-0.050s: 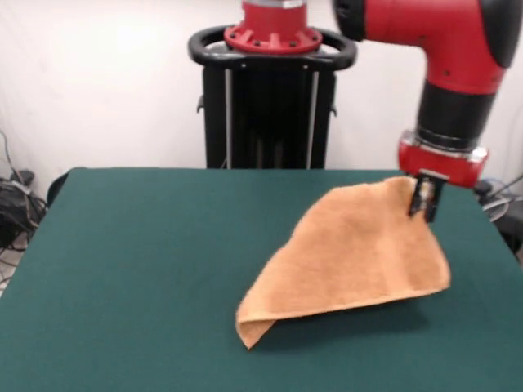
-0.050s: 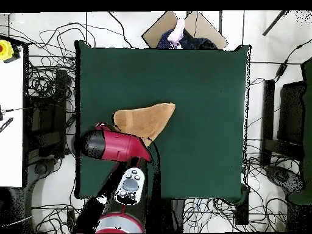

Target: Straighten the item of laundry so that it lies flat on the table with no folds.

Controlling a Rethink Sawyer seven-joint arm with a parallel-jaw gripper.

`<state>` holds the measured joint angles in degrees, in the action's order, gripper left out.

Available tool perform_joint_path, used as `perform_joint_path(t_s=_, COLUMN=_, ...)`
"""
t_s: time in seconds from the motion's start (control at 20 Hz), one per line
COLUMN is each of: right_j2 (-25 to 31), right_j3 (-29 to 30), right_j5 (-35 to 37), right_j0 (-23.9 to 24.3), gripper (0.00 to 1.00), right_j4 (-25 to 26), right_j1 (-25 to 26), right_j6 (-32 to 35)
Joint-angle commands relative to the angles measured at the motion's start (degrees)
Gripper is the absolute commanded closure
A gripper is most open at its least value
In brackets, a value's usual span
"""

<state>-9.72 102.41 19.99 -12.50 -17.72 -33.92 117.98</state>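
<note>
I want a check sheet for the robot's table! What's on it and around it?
Surface: dark green table, bare apart from the towel.
Job's things: orange-tan towel, one corner lifted, the rest draped down to the table, not flat.
Clutter: nothing seen on the table.
Grippers: gripper shut on the towel's raised corner.
Cables: many loose cables on the floor around the table.
Surroundings: black pedestal, white wall; a box with cloths at the table's edge opposite the robot.
</note>
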Motion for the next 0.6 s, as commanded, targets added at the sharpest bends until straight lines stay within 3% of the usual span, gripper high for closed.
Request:
perform_joint_path(t_s=0.05, right_j2=4.3, right_j3=-4.6, right_j5=3.1, right_j0=-4.8, gripper=1.0, right_j4=-8.9, right_j1=2.8, right_j6=20.1)
perform_joint_path(t_s=0.25, right_j2=3.8, right_j3=-10.2, right_j5=2.1, right_j0=-7.4, gripper=1.0, right_j4=-13.3, right_j1=6.8, right_j6=21.3)
perform_joint_path(t_s=0.6, right_j2=-5.9, right_j3=-23.5, right_j5=4.8, right_j0=-15.1, gripper=1.0, right_j4=-18.8, right_j1=16.1, right_j6=26.6)
